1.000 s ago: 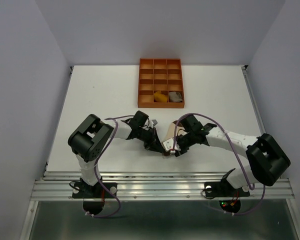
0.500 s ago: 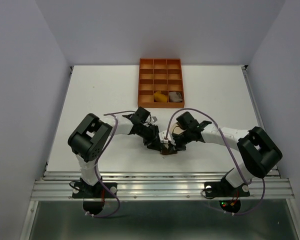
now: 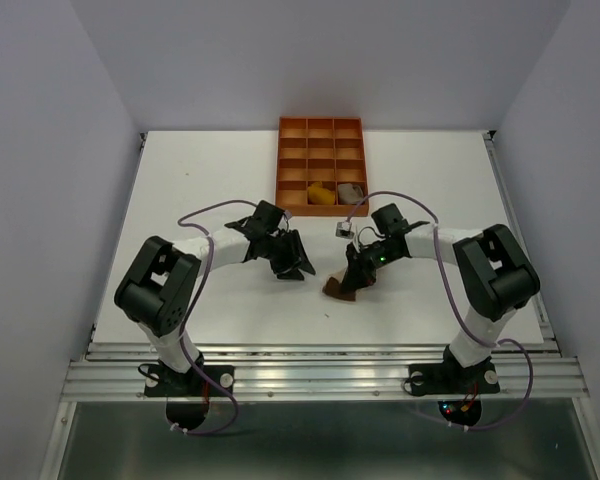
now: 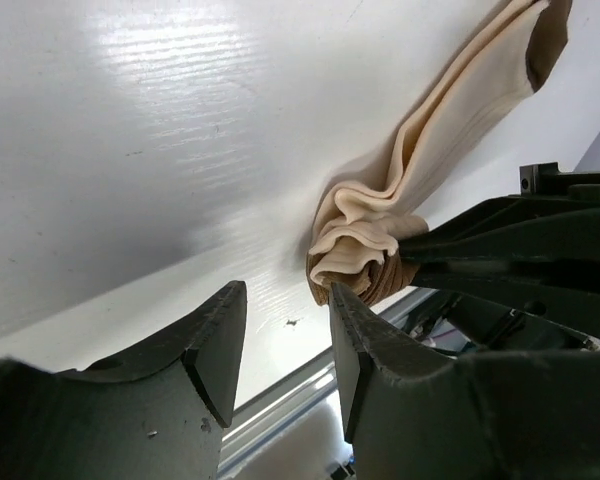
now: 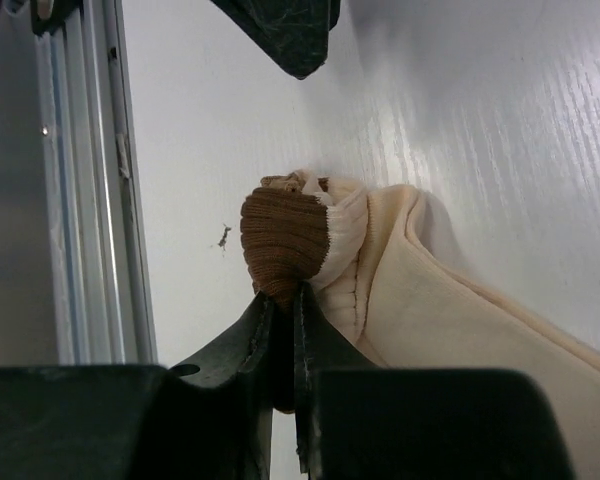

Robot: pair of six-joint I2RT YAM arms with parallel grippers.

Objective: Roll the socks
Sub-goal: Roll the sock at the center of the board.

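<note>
- Where pale lilac-grey walls (image 3: 60, 100) close it in on three sides, the table (image 3: 180, 200) is flat, glossy white, with a ribbed metal rail (image 3: 320, 372) along its near edge.
- At the far middle of the table sits an orange tray (image 3: 280, 165) of square compartments. In its nearest row the mustard sock (image 3: 321, 195) fills the middle cell and the taupe sock (image 3: 352, 191) the right one.
- The brown-cream sock (image 3: 338, 288) lies on the bare table between the two arms, well apart from the tray.
- From above, little of that sock shows: a small brown patch poking out beneath the right gripper (image 3: 358, 272), with the left gripper (image 3: 292, 268) just to its left.
- The left wrist view adds the sock's (image 4: 420, 150) shape: a long cream band, creased lengthwise, bunched into folds at one end, with brown fabric at both ends.
- The right wrist view shows the grip itself: the right gripper (image 5: 283, 320) is clenched on the ribbed brown cuff of the sock (image 5: 290, 235), jaws nearly touching, cream fabric bulging beside them.
- The left gripper (image 4: 285, 340) is released, jaws apart with nothing between them, close to the bunched end but not touching it.
- The sock's long axis runs diagonally from the near left towards the far right, with the pinched, bunched end pointing at the rail (image 5: 80, 180).
</note>
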